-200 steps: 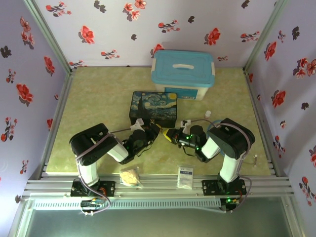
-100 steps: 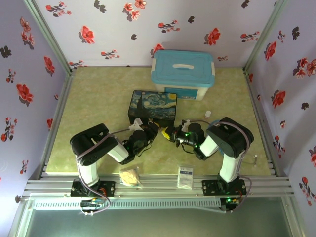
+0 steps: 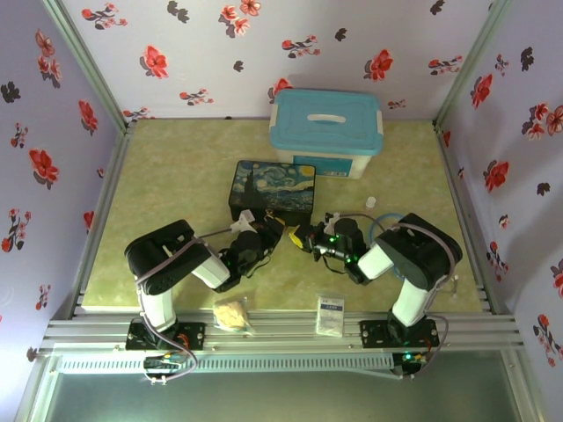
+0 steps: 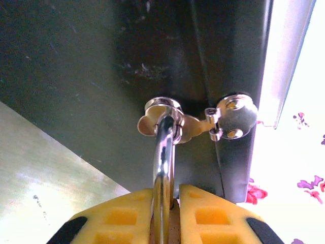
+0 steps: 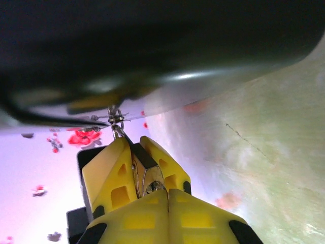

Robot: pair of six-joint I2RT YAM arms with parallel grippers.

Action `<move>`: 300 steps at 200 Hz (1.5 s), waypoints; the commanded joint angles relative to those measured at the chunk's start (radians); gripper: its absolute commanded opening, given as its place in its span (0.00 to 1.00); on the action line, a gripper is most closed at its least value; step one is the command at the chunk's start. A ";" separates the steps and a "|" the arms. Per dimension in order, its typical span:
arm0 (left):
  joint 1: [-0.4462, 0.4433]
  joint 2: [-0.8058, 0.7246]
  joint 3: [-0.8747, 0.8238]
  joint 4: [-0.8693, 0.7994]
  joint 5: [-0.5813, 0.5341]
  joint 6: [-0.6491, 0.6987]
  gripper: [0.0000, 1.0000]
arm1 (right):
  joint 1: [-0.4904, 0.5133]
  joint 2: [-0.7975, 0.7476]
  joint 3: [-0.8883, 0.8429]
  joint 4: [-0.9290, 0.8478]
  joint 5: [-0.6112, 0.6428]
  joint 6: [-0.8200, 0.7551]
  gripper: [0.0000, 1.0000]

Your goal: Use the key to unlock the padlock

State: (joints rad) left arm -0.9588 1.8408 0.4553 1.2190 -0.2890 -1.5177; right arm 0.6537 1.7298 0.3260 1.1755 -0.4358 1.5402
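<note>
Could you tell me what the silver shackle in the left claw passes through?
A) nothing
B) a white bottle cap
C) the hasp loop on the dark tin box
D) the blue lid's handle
C: the left wrist view shows the shackle of the padlock running from the left claw through the hasp loop on the tin box.

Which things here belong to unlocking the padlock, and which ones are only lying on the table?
For the job: padlock, key, left gripper, right gripper, painted tin on whose clasp the padlock hangs.
Lying about: blue-lidded box, white cap, pale yellow bag, white packet.
</note>
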 commanded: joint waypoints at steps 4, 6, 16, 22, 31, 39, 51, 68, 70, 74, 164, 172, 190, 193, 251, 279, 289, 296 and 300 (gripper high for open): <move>-0.048 0.013 0.043 0.087 0.109 -0.008 0.00 | 0.048 -0.064 0.040 -0.144 0.031 -0.237 0.02; -0.049 0.015 0.043 0.087 0.108 -0.009 0.00 | 0.049 -0.066 0.042 -0.149 0.031 -0.241 0.02; -0.049 0.016 0.043 0.086 0.108 -0.010 0.00 | 0.049 -0.064 0.040 -0.128 0.033 -0.235 0.03; -0.050 0.015 0.043 0.087 0.108 -0.012 0.00 | 0.047 -0.057 0.032 -0.091 0.035 -0.215 0.03; -0.052 0.011 0.043 0.086 0.108 -0.009 0.00 | 0.043 -0.035 0.024 -0.021 0.035 -0.170 0.04; -0.052 0.011 0.041 0.086 0.109 -0.009 0.00 | 0.037 0.000 0.025 0.055 0.025 -0.117 0.04; -0.051 0.009 0.036 0.088 0.106 -0.009 0.00 | 0.027 0.081 0.025 0.206 0.012 -0.012 0.05; -0.052 0.005 0.030 0.088 0.101 -0.009 0.00 | 0.028 0.109 0.031 0.211 0.010 -0.010 0.14; -0.052 0.005 0.030 0.088 0.100 -0.009 0.00 | 0.030 0.103 0.022 0.211 0.024 -0.017 0.14; -0.052 0.003 0.026 0.087 0.098 -0.006 0.00 | 0.034 0.092 0.004 0.209 0.060 -0.037 0.18; -0.050 0.005 -0.019 0.002 0.036 -0.021 0.00 | 0.086 -0.488 0.145 -1.194 0.356 -0.879 0.46; -0.050 -0.011 -0.016 -0.040 0.036 -0.015 0.00 | 0.105 -0.516 0.178 -1.296 0.400 -0.988 0.46; -0.049 -0.063 0.000 -0.164 0.045 0.019 0.00 | 0.129 -0.551 0.218 -1.414 0.464 -1.177 0.45; -0.047 -0.074 0.006 -0.190 0.052 0.030 0.00 | 0.134 -0.559 0.218 -1.417 0.477 -1.200 0.44; -0.038 -0.242 0.071 -0.526 0.068 0.144 0.00 | 0.236 -0.706 0.012 -0.986 0.617 -1.412 0.47; -0.039 -0.238 0.089 -0.532 0.113 0.156 0.00 | 0.333 -0.615 0.002 -0.883 0.707 -1.527 0.47; -0.047 -0.238 0.095 -0.542 0.114 0.157 0.00 | 0.375 -0.573 0.001 -0.836 0.749 -1.585 0.47; -0.052 -0.240 0.094 -0.544 0.112 0.158 0.00 | 0.399 -0.546 -0.002 -0.802 0.763 -1.623 0.48; -0.053 -0.242 0.094 -0.549 0.109 0.157 0.00 | 0.410 -0.532 -0.005 -0.779 0.795 -1.641 0.48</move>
State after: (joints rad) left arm -1.0019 1.6215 0.5095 0.6834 -0.1936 -1.4063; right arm 0.9924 1.1290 0.3344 0.2276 0.2081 0.0811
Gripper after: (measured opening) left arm 0.143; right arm 0.474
